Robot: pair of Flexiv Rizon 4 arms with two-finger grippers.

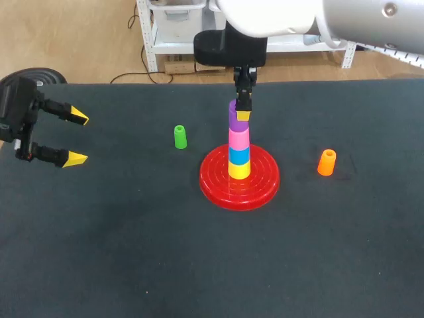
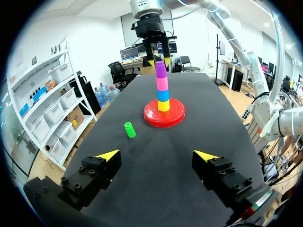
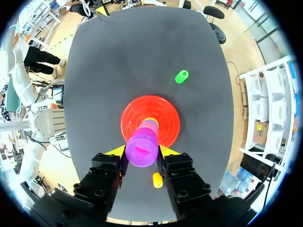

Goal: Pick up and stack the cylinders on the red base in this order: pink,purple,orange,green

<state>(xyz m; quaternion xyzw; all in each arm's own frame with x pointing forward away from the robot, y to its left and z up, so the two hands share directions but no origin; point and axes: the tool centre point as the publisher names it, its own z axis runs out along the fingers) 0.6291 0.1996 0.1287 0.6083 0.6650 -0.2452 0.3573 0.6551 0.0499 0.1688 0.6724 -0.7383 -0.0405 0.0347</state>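
On the far left, the left gripper (image 1: 77, 138) hangs over the dark table (image 1: 132, 252). Its two fingers are spread wide apart and hold nothing. Next comes the green cylinder (image 1: 180, 137), standing up on the table, near the red base (image 1: 212, 180) but not touching it. On the middle of the base is a tower: a yellow cylinder (image 1: 239, 169) at the bottom, then a blue cylinder (image 1: 239, 155), then the pink cylinder (image 1: 239, 138), and the purple cylinder (image 1: 234, 116) on top. The right gripper (image 1: 240, 110) comes down from above and squeezes the purple cylinder from two sides. Off to the right, the orange cylinder (image 1: 326, 162) stands alone, away from the base.
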